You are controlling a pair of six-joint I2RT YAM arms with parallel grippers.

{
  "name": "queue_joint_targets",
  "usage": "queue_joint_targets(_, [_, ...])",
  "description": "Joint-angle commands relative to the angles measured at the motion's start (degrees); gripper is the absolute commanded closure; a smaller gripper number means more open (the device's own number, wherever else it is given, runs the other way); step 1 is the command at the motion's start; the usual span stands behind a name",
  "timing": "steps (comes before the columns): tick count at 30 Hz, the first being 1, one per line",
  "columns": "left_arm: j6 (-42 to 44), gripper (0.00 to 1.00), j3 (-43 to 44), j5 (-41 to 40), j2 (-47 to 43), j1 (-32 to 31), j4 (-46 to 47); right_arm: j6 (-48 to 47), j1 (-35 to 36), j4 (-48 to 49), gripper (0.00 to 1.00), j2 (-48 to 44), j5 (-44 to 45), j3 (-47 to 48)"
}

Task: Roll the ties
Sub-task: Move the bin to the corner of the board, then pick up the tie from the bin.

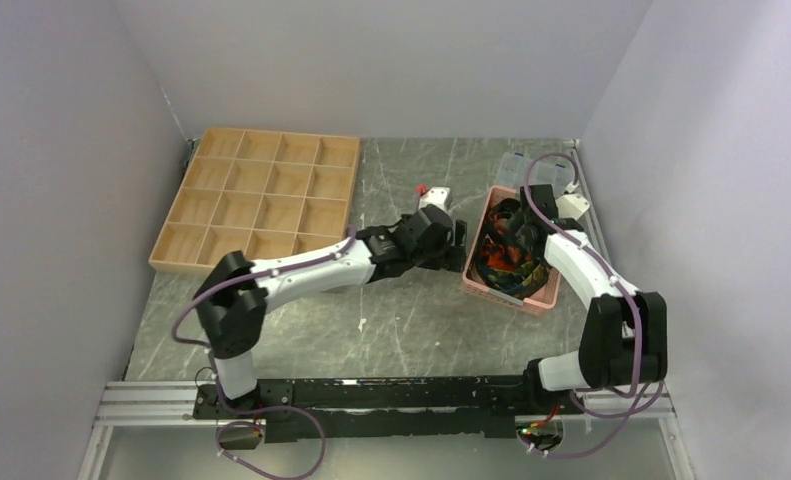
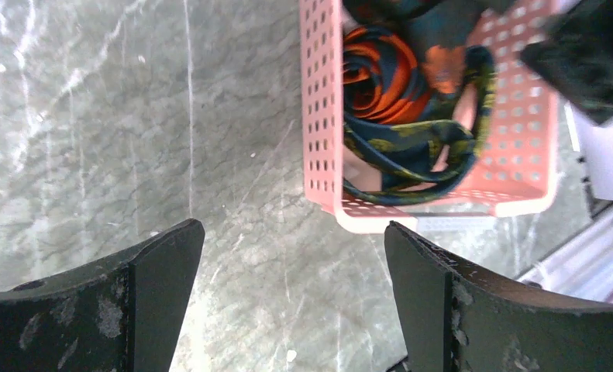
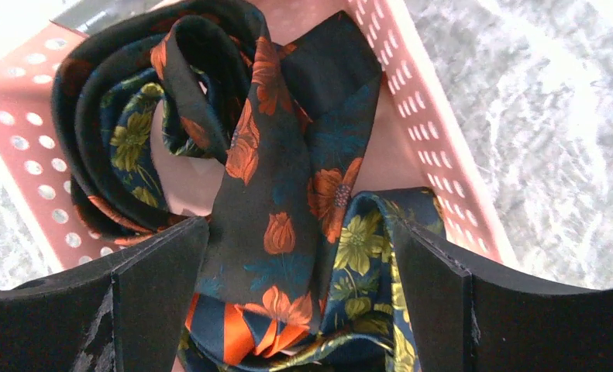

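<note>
Looking down from the overhead camera, a pink slotted plastic basket point(image 1: 531, 300) sits on the grey, marble-veined tabletop point(image 1: 391, 320), and the ties point(image 1: 506, 255) lie heaped inside it as a dark tangle with orange and red flecks. The left claw point(image 1: 461, 245) sits just beside the basket's left wall, the right claw point(image 1: 516, 215) hangs over the basket's far end, and a pale wooden tray point(image 1: 261, 200) of square compartments lies well to the basket's left. In the left wrist view, the left claw point(image 2: 294, 232) has its two black, scuffed fingers point(image 2: 163, 263) spread wide with only bare stone between them. The basket's perforated corner point(image 2: 322, 116) is just ahead of the fingertips, holding an orange-and-navy striped coil and a dark band with olive-yellow flowers point(image 2: 388, 85). In the right wrist view, the right claw point(image 3: 303, 232) also stands wide apart, gripping nothing, directly above the basket. Below it a smooth dark tie printed with orange-red blossoms point(image 3: 272, 194) runs up between the fingers. One length curls loosely against the basket's left wall, and a navy one with yellow-green flowers lies beside the right finger. The basket's pink wall point(image 3: 411, 101), dotted with round holes, rims them.
</note>
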Motion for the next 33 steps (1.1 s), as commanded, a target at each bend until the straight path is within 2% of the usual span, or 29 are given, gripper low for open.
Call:
queue_joint_targets(1, [3.1,0.06,-2.3,0.2,-6.6,-0.2,0.2,-1.6,-0.4,5.5,0.06,2.7,-4.2,1.9])
queue_joint_targets(4, [3.0,0.06,-4.6,0.6,-9.5,-0.2,-2.4,-2.3,-0.4,5.5,0.13,5.5,-6.2,2.6])
queue_joint_targets(6, [2.8,0.06,-7.7,0.0,-12.9,-0.2,-3.0,-2.7,-0.5,5.1,0.26,7.6,-6.8,3.2])
queue_joint_targets(7, [2.7,0.06,-9.5,-0.8,-14.8,-0.2,-3.3,-3.1,-0.5,5.4,0.42,8.2,-7.1,3.0])
queue_joint_targets(8, [2.7,0.06,-11.0,-1.3,-17.1,-0.2,-3.6,-3.5,-0.4,5.8,0.52,8.2,-7.3,2.9])
queue_joint_targets(10, [3.2,0.11,-13.7,-3.6,-22.3,-0.3,-5.1,-3.6,-0.4,5.6,0.99,6.0,-6.0,2.9])
queue_joint_targets(14, [4.7,0.12,-18.3,-9.1,-31.8,-0.3,-10.5,-4.6,2.1,4.0,1.00,-2.9,-2.1,6.5])
queue_joint_targets(18, [6.0,0.10,-22.6,-15.9,-41.4,-0.3,-13.1,-9.9,12.2,7.2,1.00,-12.4,-0.2,14.9])
queue_joint_targets(20, [6.9,0.07,-23.3,-18.3,-45.7,-0.2,-14.0,-14.1,17.6,7.4,1.00,-12.6,-2.5,22.9])
queue_joint_targets(22, [8.0,0.07,-23.3,-20.8,-49.5,-0.2,-15.2,-17.1,22.1,2.2,1.00,-9.3,-7.0,33.3])
queue_joint_targets(24, [8.4,0.07,-23.1,-23.8,-52.9,-0.2,-16.9,-19.5,27.0,-0.2,1.00,-7.0,-9.2,39.4])
queue_joint_targets(26, [9.0,0.06,-23.3,-27.6,-56.1,-0.2,-18.5,-20.7,31.4,0.0,1.00,-6.5,-9.2,40.2])
queue_joint_targets(28, [8.9,0.06,-24.0,-30.5,-59.3,-0.2,-19.9,-20.3,32.8,-0.2,1.00,-6.0,-9.4,38.7])
queue_joint_targets(33, [6.6,0.06,-26.6,-36.8,-67.6,-0.3,-24.0,-17.9,35.4,3.8,1.00,-4.8,-13.5,27.1])
